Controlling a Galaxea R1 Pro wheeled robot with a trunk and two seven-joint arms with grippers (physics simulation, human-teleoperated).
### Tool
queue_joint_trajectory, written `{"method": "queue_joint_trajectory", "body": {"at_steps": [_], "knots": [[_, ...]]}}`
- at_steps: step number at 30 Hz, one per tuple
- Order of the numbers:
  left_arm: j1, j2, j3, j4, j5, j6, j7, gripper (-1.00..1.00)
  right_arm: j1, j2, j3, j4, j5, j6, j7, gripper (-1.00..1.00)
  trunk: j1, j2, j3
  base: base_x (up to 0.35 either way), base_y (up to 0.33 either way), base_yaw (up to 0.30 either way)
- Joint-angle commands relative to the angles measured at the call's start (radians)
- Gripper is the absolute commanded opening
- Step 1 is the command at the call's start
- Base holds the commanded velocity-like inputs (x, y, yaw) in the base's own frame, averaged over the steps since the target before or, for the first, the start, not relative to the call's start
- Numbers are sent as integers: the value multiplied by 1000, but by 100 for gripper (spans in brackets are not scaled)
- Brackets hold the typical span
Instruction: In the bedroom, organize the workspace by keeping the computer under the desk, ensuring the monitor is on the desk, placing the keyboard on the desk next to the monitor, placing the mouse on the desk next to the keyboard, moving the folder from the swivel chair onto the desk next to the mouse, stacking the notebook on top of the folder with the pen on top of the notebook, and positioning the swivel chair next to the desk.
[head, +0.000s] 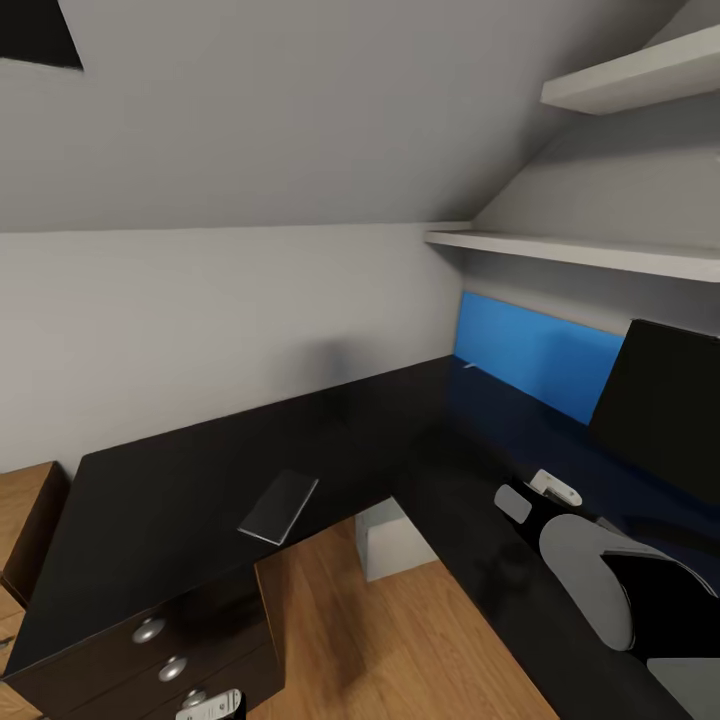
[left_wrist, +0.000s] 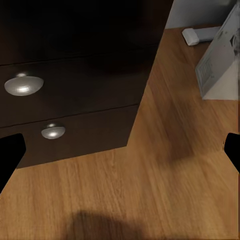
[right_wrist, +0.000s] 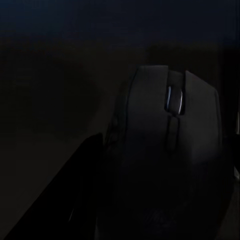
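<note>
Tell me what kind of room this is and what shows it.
Likely a home office nook under a sloped ceiling: a black L-shaped desk with a drawer unit, a monitor against a blue back panel, and white wall shelves above.

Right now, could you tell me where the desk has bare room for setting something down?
The desk is bare from the notebook leftwards, and along the wall to the blue back panel. It is crowded near the monitor, where the right arm reaches in.

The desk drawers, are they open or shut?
Shut: all three drawer fronts sit flush, round knobs in line, no gap showing.
</note>
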Motion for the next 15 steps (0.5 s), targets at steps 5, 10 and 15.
{"method": "queue_joint_trajectory", "body": {"at_steps": [5,10,15], "knots": [[0,1,-6,28,10,-7,3,100,-1,0,-5,0,-4,-8,2,-100,0,-1,0,0,0,-45],[0,1,-6,34,10,-8,3,100,0,0,-5,0,-4,-8,2,-100,0,-1,0,0,0,-4],[0,2,-6,36,11,-9,3,100,-1,0,-5,0,-3,-8,2,-100,0,-1,2,0,0,-138]]}}
